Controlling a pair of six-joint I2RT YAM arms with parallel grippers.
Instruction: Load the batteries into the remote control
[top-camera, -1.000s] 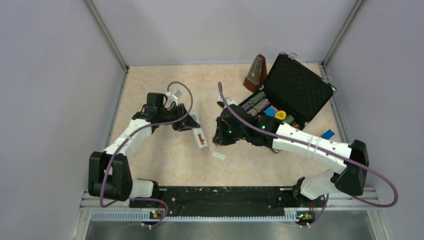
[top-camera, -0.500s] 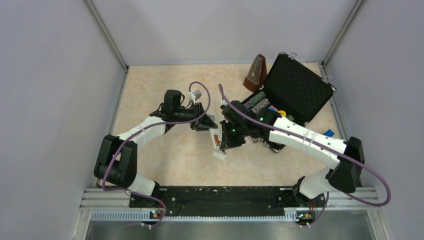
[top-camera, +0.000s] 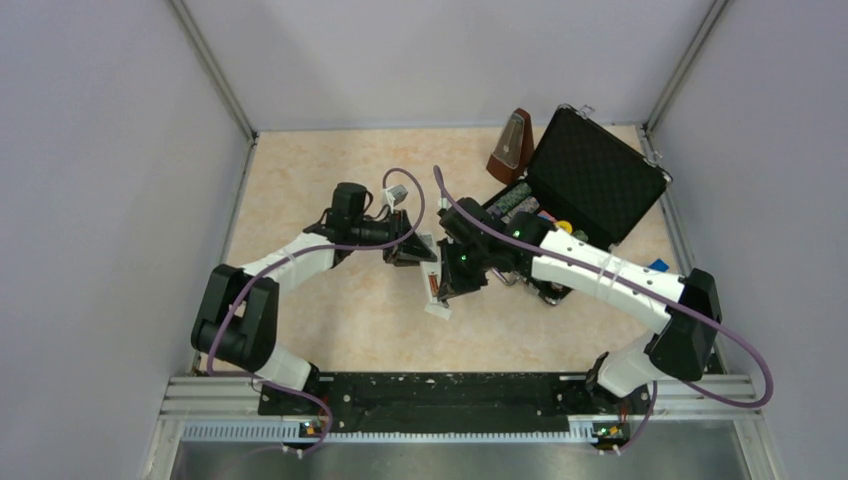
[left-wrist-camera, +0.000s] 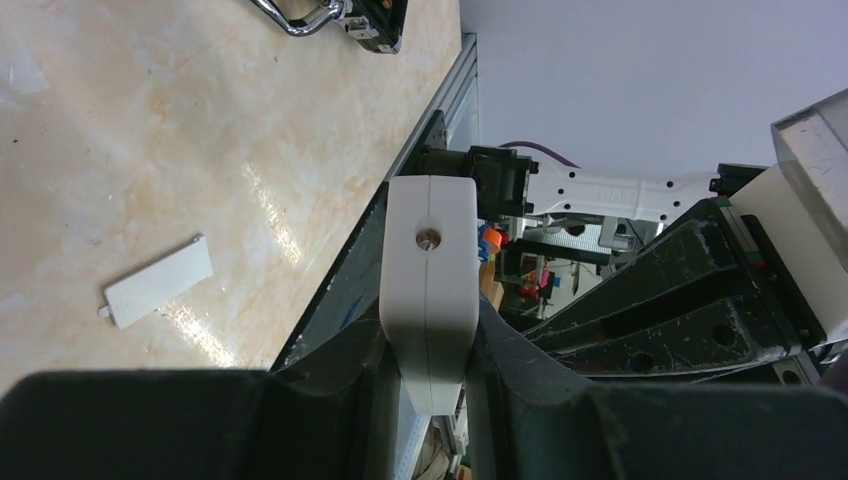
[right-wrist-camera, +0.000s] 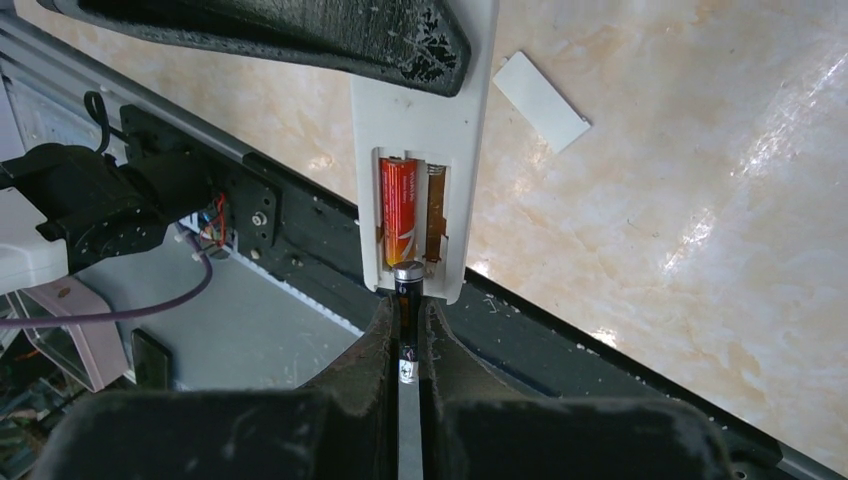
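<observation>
At bottom centre of the right wrist view, right gripper (right-wrist-camera: 408, 318) pinches the black battery (right-wrist-camera: 407, 285), nose just under the empty slot (right-wrist-camera: 434, 212) beside the red battery (right-wrist-camera: 399, 205). Left gripper (left-wrist-camera: 430, 365) clamps the remote control (left-wrist-camera: 430, 250) mid-frame. I'd shift right, then push in flat.

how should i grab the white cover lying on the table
Probably the small flat white rectangular cover across its two long edges at mid-length, coming straight down from above: it lies flat and thin on the beige marbled tabletop, with both long edges free.
</observation>
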